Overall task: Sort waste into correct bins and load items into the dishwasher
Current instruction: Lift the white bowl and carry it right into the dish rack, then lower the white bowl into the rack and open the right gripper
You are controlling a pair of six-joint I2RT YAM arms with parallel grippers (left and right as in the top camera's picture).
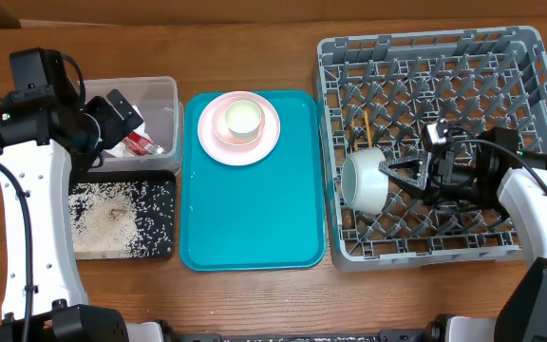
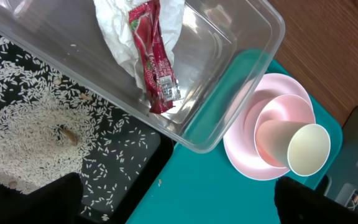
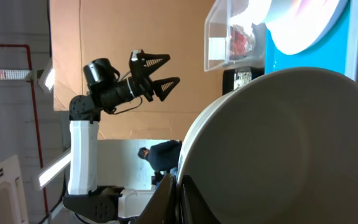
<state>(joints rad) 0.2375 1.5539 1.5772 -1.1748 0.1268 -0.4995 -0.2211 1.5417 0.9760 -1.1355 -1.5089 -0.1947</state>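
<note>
The right tool (image 1: pixel 394 176) is pressed together on the rim of a white bowl (image 1: pixel 362 180) and holds it tilted inside the grey dish rack (image 1: pixel 425 52). The bowl sits right at the tool's tips, above the pegs. Thin wooden chopsticks (image 1: pixel 367 121) stand among the pegs near the bowl, off to one side of this tool. Across the tabletop (image 1: pixel 254 57), the left tool (image 1: pixel 124 116) hangs with its fingers (image 2: pixel 48 199) spread wide over the clear tub (image 2: pixel 241 81). Directly beneath it lies the crumpled napkin (image 2: pixel 120 28), with the red-and-white sauce packet (image 2: pixel 154 59) on top of it. Just beside this tool, against the tub, is the black tray (image 1: pixel 164 249), strewn with rice grains (image 2: pixel 30 124). On the tub's far side from the tool, between the two tools, the teal tray (image 1: pixel 252 218) carries the pink plate (image 1: pixel 212 142), with a small cup (image 1: pixel 242 118) on it.
</note>
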